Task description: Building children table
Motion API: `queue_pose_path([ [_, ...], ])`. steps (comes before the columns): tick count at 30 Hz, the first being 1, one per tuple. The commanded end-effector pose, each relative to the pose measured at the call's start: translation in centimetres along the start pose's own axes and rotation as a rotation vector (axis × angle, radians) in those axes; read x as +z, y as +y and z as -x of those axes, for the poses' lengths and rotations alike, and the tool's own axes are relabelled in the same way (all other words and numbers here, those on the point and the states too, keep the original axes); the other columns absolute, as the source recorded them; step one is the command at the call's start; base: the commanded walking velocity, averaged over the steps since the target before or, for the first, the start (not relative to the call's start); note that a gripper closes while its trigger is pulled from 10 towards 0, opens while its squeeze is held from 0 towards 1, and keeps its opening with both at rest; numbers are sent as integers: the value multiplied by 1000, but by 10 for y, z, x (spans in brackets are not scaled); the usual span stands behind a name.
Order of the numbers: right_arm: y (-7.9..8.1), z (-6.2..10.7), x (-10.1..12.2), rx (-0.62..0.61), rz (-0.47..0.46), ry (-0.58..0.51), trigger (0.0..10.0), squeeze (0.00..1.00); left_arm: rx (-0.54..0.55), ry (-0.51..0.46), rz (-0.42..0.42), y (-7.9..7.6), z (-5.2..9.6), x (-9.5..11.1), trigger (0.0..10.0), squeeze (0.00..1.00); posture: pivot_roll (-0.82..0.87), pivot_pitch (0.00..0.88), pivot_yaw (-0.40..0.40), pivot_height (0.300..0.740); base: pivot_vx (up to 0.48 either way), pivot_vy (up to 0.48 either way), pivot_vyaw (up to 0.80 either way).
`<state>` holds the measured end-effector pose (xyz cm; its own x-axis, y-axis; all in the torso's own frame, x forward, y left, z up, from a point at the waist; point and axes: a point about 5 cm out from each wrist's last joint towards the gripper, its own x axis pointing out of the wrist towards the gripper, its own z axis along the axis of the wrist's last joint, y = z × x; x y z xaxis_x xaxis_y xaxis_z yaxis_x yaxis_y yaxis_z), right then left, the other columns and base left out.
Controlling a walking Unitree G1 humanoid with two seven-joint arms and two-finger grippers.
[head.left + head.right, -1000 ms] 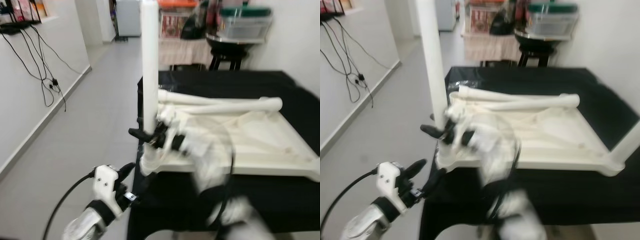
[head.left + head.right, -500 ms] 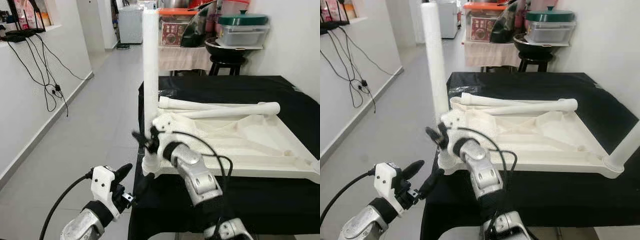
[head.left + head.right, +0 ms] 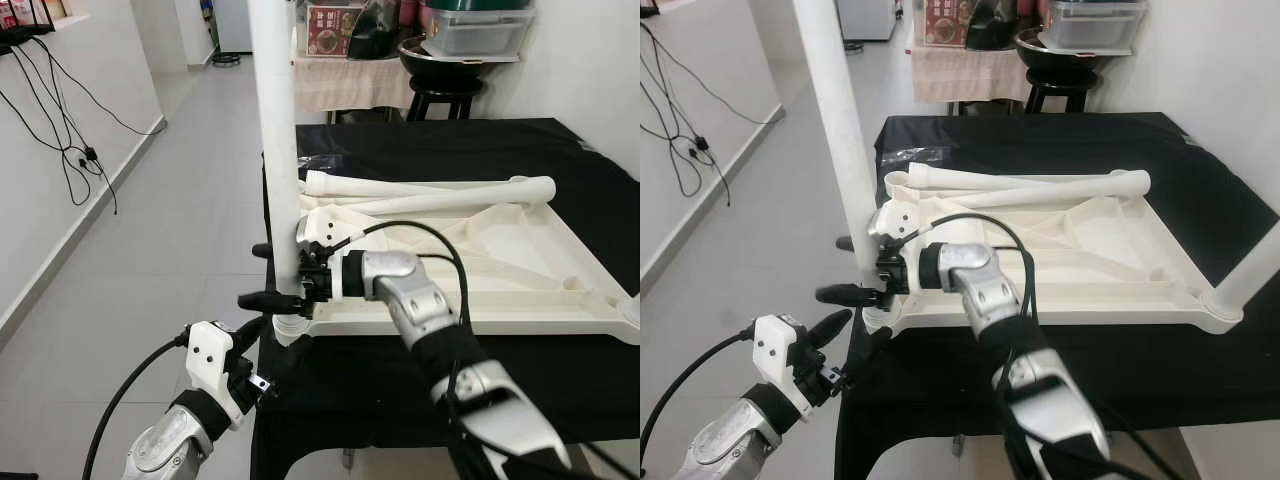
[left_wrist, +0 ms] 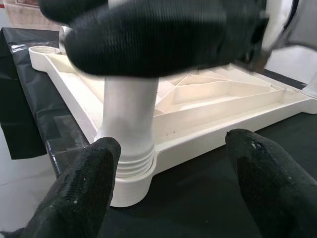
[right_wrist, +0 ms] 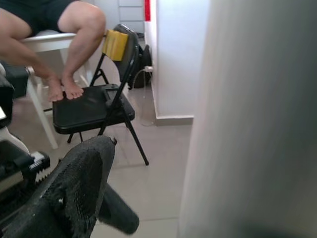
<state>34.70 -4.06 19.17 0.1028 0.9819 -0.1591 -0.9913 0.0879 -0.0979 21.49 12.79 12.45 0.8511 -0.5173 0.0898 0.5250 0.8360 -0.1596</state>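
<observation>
- the white tabletop (image 3: 520, 270) is laid upside down on a black-covered table (image 3: 500, 150), with two loose white legs (image 3: 430, 195) resting along its far edge, toward 12 o'clock.
- one upright leg (image 3: 275, 150) is seated in the tabletop's near-left corner socket, about 9 o'clock of the tabletop.
- the right gripper (image 3: 275, 275) is placed around that upright leg low down, one black finger on each side; real contact can't be told.
- the left gripper (image 3: 262, 345) is held at the foot of that same leg, fingers (image 4: 84, 188) spread wide to either side of it, nothing gripped.
- a folding chair (image 5: 94, 106) with a person's bare legs (image 5: 74, 44) is seen in the right wrist view.
</observation>
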Motion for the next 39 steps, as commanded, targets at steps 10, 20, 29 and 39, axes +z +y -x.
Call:
queue_pose_path([
  [10, -3, -11, -2, 130, -64, -14, 0, 0, 6, 19, 12, 0, 1, -4, 10000, 0, 25, 9, -31, 740, 0, 0, 0],
  [20, -3, 15, -23, -9, -76, -49, 0, 0, -4, 20, 18, 0, 4, -3, 10000, 0, 5, 27, -14, 740, 0, 0, 0],
  [29, 30, 0, -70, -840, -301, 40, 0, 0, -4, 30, 13, 2, 9, 0, 10000, 0, -9, 35, 19, 740, 0, 0, 0],
  [39, 15, -10, -60, -793, -239, 96, 10000, 0, 19, 27, -12, 3, 7, -2, 10000, 0, 16, 20, -1, 740, 0, 0, 0],
])
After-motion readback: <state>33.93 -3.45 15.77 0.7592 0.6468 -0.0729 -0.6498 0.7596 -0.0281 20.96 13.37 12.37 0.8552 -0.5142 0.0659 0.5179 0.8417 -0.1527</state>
